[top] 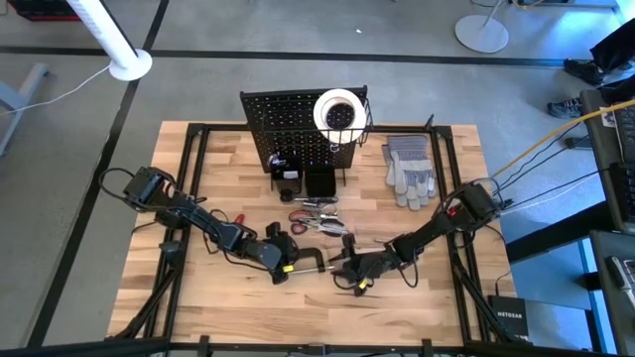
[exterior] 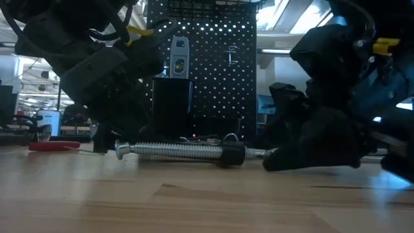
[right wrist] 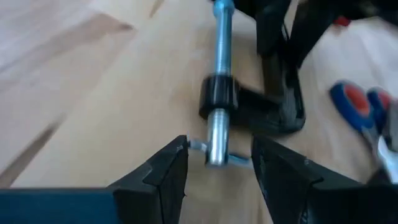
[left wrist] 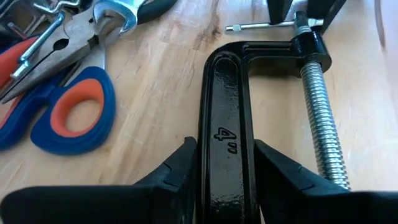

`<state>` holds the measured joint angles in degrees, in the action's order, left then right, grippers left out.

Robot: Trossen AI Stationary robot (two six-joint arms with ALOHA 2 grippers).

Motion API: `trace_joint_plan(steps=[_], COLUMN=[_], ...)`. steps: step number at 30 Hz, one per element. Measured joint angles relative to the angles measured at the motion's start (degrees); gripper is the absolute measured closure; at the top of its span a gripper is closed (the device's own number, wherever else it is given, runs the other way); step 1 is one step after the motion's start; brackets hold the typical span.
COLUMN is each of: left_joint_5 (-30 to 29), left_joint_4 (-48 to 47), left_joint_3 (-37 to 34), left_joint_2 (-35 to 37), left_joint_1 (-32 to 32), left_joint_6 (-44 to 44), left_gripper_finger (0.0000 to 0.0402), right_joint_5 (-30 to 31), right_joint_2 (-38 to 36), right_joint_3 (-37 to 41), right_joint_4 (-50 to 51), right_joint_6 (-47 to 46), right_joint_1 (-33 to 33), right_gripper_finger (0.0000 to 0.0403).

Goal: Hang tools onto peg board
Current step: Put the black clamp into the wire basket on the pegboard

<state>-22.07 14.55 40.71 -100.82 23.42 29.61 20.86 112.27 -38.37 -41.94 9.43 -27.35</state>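
The black C-clamp (left wrist: 227,124) lies flat near the counter's (top: 198,297) middle, its screw running parallel to the front edge. The left pincer (left wrist: 225,168), arm stretched low, grips the frame's spine. The right pincer (right wrist: 217,163), also low, stands open astride the screw's handle end.

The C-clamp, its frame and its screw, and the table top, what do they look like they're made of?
C-clamp frame: likely cast metal under glossy black paint; it gleams and carries a raised 4-inch mark. The left hand grips it.
Screw: bare bright steel by the look, silvery with cut threads.
Table top: light wood, probably butcher block; grain streaks and joined strips show.
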Motion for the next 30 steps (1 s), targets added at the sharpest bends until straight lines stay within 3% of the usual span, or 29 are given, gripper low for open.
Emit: trace_joint_plan(steps=[8, 16, 26, 30], left_joint_5=[-0.59, -0.91, -0.67, 2.03], left_joint_4=[1.69, 0.59, 0.56, 0.08], left_joint_3=[0.06, 0.04, 0.04, 0.13], left_joint_2=[0.00, 0.00, 0.00, 0.08], left_joint_1=[0.04, 0.00, -0.15, -0.95], left_joint_6=[0.20, 0.52, 1.27, 1.43], left_gripper_finger=[0.0290, 0.0286, 0.0254, 0.0231], right_joint_5=[0.67, 3.47, 4.41, 3.99], right_joint_2=[1.98, 2.05, 0.39, -1.93], right_joint_3=[-0.75, -0.71, -0.62, -0.52], right_joint_4=[-3.47, -3.04, -2.23, -0.75], right_joint_6=[5.28, 6.66, 7.25, 5.67], right_joint_1=[0.00, -0.10, -0.13, 0.05], right_gripper_finger=[0.0236, 0.0345, 0.0351, 0.0357])
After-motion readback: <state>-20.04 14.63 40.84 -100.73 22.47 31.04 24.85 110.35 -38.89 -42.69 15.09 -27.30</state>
